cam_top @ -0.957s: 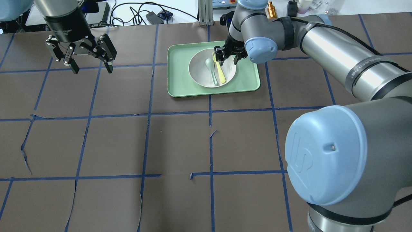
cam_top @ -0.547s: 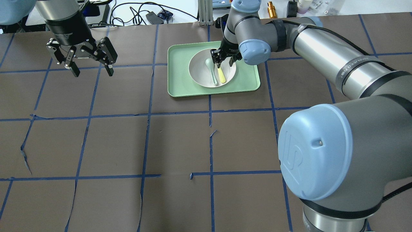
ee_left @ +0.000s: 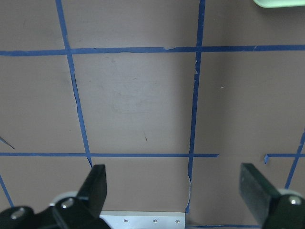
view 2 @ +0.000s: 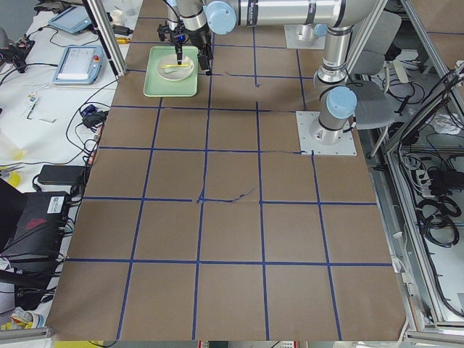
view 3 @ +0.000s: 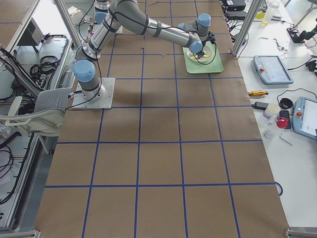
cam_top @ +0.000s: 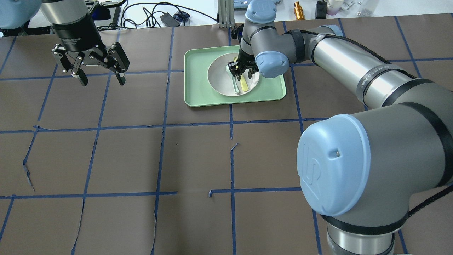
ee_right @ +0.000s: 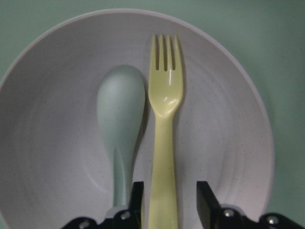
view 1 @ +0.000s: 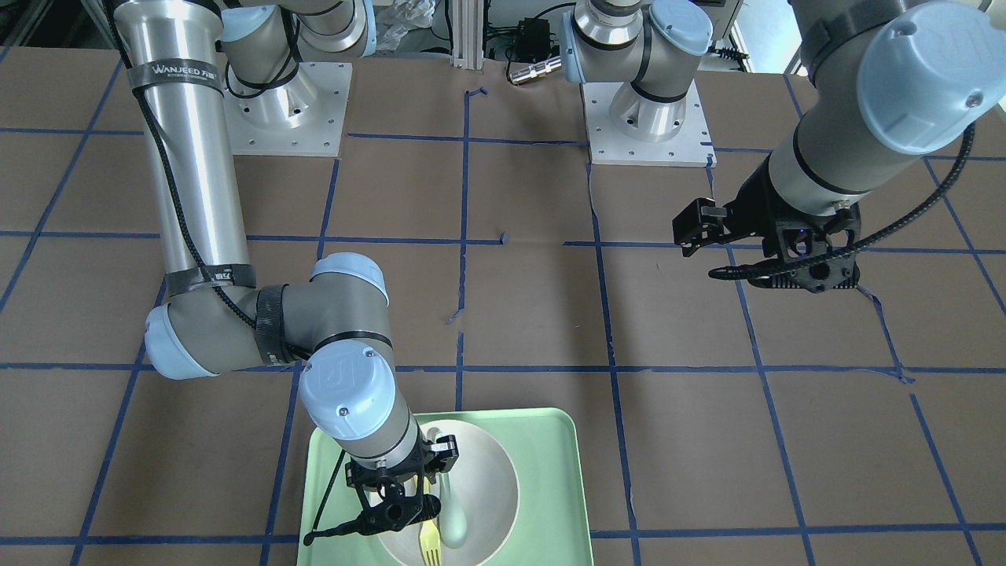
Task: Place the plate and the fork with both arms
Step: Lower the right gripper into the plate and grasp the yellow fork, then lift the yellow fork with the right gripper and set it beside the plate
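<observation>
The off-white plate (cam_top: pixel 217 76) sits in the light-green tray (cam_top: pixel 196 83) at the far middle of the table. The pale-yellow fork (cam_top: pixel 244 85) lies in the plate, tines pointing away from the robot, beside a grey-green spoon (cam_top: pixel 235 85). My right gripper (cam_top: pixel 241 72) is low in the plate. In the right wrist view its jaws straddle the handle of the fork (ee_right: pixel 164 95), with a small gap left on one side, so it is open. The spoon (ee_right: pixel 121 109) lies just left of the fork. My left gripper (cam_top: pixel 102 82) hangs open and empty over the far-left table.
The tray's raised rim (view 1: pixel 578 472) surrounds the plate (view 1: pixel 491 479). The table is brown paper with blue tape lines and some tears (cam_top: pixel 233 147). Cables and small items lie beyond the far edge (cam_top: pixel 170 17). The left wrist view shows bare table, a corner of the tray (ee_left: pixel 281 2) and part of a white base plate.
My right gripper has moved left and down into the plate, and its jaws have narrowed around the fork's handle. My left gripper has barely shifted and stays open.
</observation>
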`<act>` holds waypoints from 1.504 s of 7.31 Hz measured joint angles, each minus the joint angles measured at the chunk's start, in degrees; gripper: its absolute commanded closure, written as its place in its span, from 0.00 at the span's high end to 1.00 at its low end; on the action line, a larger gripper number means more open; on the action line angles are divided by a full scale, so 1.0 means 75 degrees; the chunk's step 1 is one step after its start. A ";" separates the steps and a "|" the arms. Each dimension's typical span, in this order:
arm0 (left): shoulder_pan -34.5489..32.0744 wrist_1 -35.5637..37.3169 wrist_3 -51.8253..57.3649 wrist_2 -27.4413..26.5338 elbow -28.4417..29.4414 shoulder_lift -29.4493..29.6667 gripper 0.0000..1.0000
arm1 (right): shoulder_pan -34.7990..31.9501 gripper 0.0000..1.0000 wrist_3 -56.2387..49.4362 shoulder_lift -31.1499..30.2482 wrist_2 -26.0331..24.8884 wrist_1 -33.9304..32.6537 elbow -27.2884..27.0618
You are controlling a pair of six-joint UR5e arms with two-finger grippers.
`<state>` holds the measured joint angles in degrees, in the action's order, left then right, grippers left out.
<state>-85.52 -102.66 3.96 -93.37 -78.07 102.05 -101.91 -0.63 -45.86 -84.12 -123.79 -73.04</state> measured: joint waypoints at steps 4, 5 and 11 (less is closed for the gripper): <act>0.0000 0.0076 0.0001 -0.0007 -0.0140 -0.0022 1.00 | -0.0017 0.00 -0.0020 0.0149 -0.0008 -0.0080 0.0002; 0.0001 0.0083 0.0000 -0.0007 -0.0145 -0.0024 1.00 | -0.0021 0.00 -0.0009 0.0140 -0.0010 -0.0077 0.0001; 0.0011 0.0152 0.0003 0.0002 -0.0161 -0.0020 1.00 | -0.0029 0.00 0.0561 -0.0479 -0.0122 0.0244 0.0003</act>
<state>-85.43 -101.52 3.98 -93.36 -79.27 101.90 -102.12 3.58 -49.45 -85.04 -121.96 -73.02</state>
